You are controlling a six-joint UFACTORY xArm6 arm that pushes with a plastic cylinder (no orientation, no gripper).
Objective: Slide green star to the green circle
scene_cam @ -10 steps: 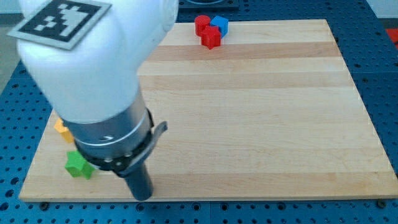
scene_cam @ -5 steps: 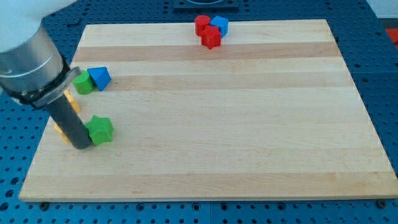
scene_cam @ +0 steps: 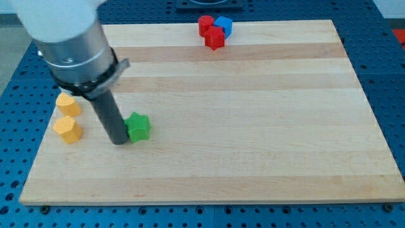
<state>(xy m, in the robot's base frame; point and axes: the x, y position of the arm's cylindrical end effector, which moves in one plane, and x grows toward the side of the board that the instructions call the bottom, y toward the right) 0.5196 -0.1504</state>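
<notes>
The green star (scene_cam: 138, 126) lies on the wooden board (scene_cam: 266, 126) at the lower left. My tip (scene_cam: 118, 141) is down on the board, touching the star's left side. The green circle does not show; the arm's body (scene_cam: 73, 38) covers the upper left of the board.
Two yellow blocks (scene_cam: 68, 104) (scene_cam: 67, 128) lie to the left of my tip, near the board's left edge. Two red blocks (scene_cam: 205, 25) (scene_cam: 215, 39) and a blue block (scene_cam: 223, 25) cluster at the board's top edge.
The rod has moved to the right and the green star has slid to the right with it. The arm now hides the green circle and the blue block that showed at the left.
</notes>
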